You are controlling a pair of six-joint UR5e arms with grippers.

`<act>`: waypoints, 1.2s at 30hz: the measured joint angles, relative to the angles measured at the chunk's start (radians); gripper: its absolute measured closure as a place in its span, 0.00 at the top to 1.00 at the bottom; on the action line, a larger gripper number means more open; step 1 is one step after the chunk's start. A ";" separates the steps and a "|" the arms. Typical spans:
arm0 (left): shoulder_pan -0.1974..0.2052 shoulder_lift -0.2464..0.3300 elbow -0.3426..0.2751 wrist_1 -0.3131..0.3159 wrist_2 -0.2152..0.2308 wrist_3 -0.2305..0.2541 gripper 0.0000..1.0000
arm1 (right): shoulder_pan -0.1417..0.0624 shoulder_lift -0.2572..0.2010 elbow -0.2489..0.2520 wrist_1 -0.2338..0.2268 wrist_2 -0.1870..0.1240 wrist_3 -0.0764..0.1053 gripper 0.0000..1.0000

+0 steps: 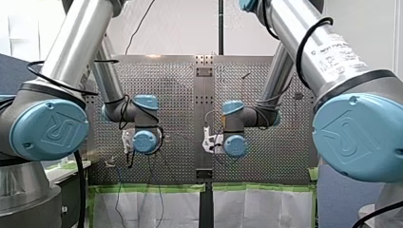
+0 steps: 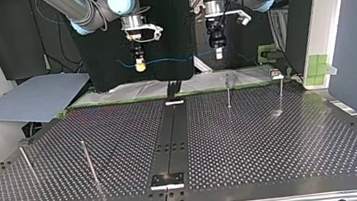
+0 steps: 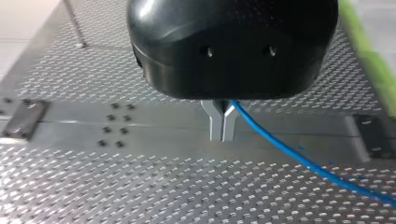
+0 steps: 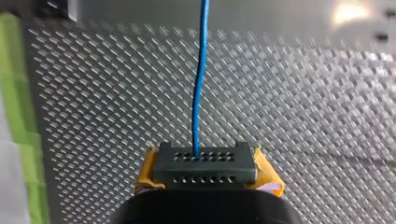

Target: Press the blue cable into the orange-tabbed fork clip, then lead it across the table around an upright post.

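1. My left pincer (image 3: 222,134) is hanging above the perforated desk (image 3: 116,186). Its metal fingers (image 3: 215,122) are pressing flat together and pinching the blue cable (image 3: 299,158) up near the black body. From there the cable is slanting away beside the fingers, over the desk plate
2. My right pincer (image 4: 205,168) is clamping the same cable. The yellow pads (image 4: 268,175) are showing on either side of a black perforated block (image 4: 205,171), and the cable is running straight ahead out of that block
3. Top view: both pincers are hovering in the upper middle of the frame, well above the desk, my right one left of centre and my left one right of centre. The cable is stretching nearly level between them, and a short tail is poking past my right pincer toward the frame's left
4. Four thin upright posts are standing on the desk: two in the upper right part (image 2: 228,91) (image 2: 281,94) and two in the lower left (image 2: 88,162) (image 2: 27,164). The cable is well apart from all of them
5. A dark centre strip (image 2: 170,136) is running down the middle of the desk, below the gap between the pincers
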 joint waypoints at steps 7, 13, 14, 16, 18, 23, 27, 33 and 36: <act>0.066 0.072 0.010 -0.072 0.042 -0.050 0.02 | -0.013 -0.071 -0.006 0.071 -0.048 0.015 0.00; 0.082 0.138 0.010 -0.138 0.041 -0.059 0.02 | -0.016 -0.127 -0.006 0.099 -0.082 0.017 0.00; 0.083 0.147 0.010 -0.146 0.040 -0.061 0.02 | -0.016 -0.136 -0.006 0.098 -0.088 0.017 0.00; 0.085 0.168 0.010 -0.158 0.039 -0.063 0.02 | -0.017 -0.153 -0.007 0.096 -0.100 0.018 0.00; 0.087 0.183 0.010 -0.162 0.039 -0.064 0.02 | -0.017 -0.160 -0.007 0.091 -0.108 0.018 0.00; 0.093 0.181 0.010 -0.159 0.040 -0.065 0.02 | -0.019 -0.155 -0.010 0.080 -0.131 0.019 0.00; 0.099 0.147 0.010 -0.140 0.039 -0.071 0.02 | -0.020 -0.135 -0.017 0.076 -0.141 0.019 0.00; 0.108 0.086 0.009 -0.118 0.032 -0.074 0.02 | -0.020 -0.097 -0.032 0.072 -0.149 0.018 0.00; 0.113 0.064 0.008 -0.111 0.030 -0.075 0.02 | -0.020 -0.071 -0.043 0.066 -0.153 0.019 0.00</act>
